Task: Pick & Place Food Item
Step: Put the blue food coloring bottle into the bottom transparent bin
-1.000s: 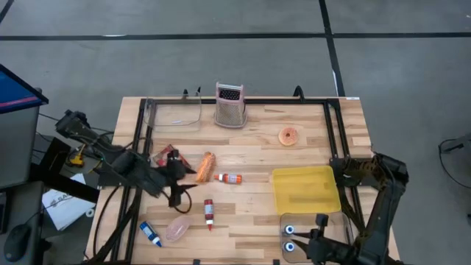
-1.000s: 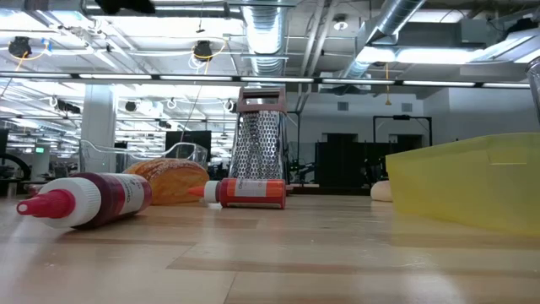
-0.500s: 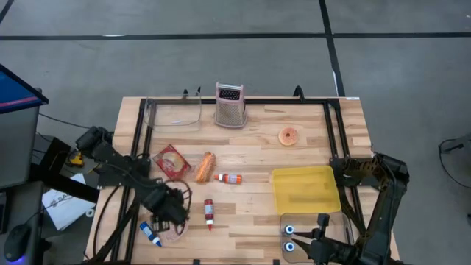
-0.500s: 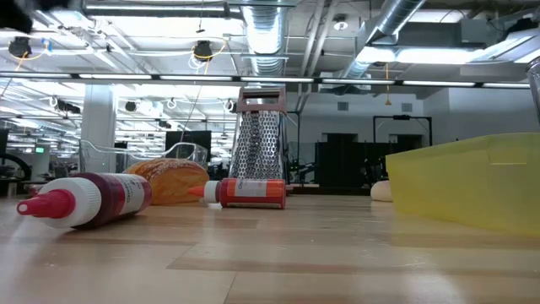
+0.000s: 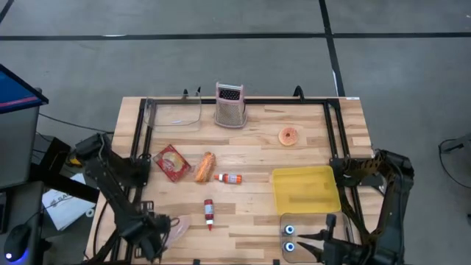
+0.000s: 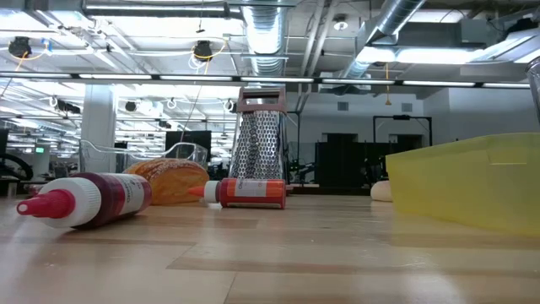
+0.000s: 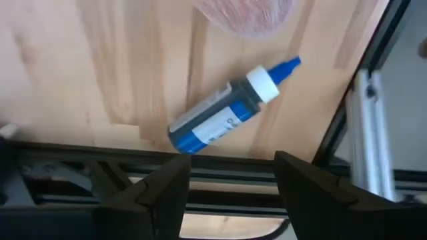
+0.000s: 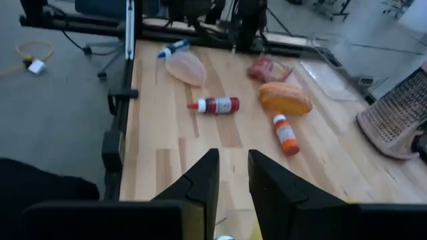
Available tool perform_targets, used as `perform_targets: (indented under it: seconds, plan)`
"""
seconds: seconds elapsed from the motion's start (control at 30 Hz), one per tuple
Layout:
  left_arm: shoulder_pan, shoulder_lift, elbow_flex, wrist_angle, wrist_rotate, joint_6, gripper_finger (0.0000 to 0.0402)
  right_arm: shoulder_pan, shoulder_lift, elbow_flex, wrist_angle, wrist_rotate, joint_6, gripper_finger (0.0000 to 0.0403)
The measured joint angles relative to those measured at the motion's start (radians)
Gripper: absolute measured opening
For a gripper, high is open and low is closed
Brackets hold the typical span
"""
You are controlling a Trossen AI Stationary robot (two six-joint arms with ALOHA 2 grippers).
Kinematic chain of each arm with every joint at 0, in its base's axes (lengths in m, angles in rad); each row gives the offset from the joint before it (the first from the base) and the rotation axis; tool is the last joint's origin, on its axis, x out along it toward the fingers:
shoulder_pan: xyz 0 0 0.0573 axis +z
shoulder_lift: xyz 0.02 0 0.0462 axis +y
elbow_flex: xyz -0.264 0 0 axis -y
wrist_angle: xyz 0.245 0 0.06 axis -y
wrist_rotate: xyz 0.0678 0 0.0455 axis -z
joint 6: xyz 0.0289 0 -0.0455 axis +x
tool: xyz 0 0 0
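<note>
right gripper [image 8: 230, 175]: two dark fingers with a narrow gap between them, nothing held, hanging over a clear tray with two white-and-blue round things in it
red bottle [image 8: 215, 105]: lying on its side out in the middle of the wood
orange bottle [image 8: 285, 133]: also lying down, just beside the bread roll
bread roll [image 8: 285, 97]: golden-brown loaf, sits between the orange bottle and the red packet
red packet [image 8: 268, 69]: flat wrapped thing, right next to the roll
pale pink item [image 8: 185, 67]: smooth oval lump, can't tell what it is exactly
blue bottle [image 8: 172, 48]: small, lying near the pink item at the table's edge
grater [image 8: 398, 115]: metal box grater, standing at the side of the picture
clear container [image 8: 337, 50]: see-through tub beyond the packet
floor: grey, with a yellow cable [image 8: 41, 53] lying on it
</note>
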Motion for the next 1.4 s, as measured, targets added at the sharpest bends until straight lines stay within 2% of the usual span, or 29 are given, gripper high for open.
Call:
perform_targets:
  seconds: [0.13, 0.3, 0.53, 1.07, 1.4]
  plan:
    - [-0.025, 0.084, -0.001, 0.023, 0.055, 0.003, 0.0217, 0.011, -0.009, 0.000, 0.003, 0.027, 0.000, 0.0072]
    - [-0.021, 0.166, -0.001, 0.093, 0.097, 0.055, 0.0247, 0.014, -0.009, 0.000, 0.003, 0.032, 0.000, 0.0072]
    - [-0.004, 0.214, -0.001, 0.095, 0.017, 0.139, 0.0283, 0.014, -0.009, 0.000, 0.009, 0.032, -0.016, 0.0072]
    - [-0.011, 0.237, -0.003, 0.135, -0.008, 0.160, 0.0285, 0.025, -0.009, 0.000, 0.033, 0.032, -0.024, 0.0072]
    - [-0.012, 0.234, -0.098, 0.287, 0.001, 0.128, 0.0284, 0.026, -0.009, 0.000, 0.034, 0.032, -0.024, 0.0072]
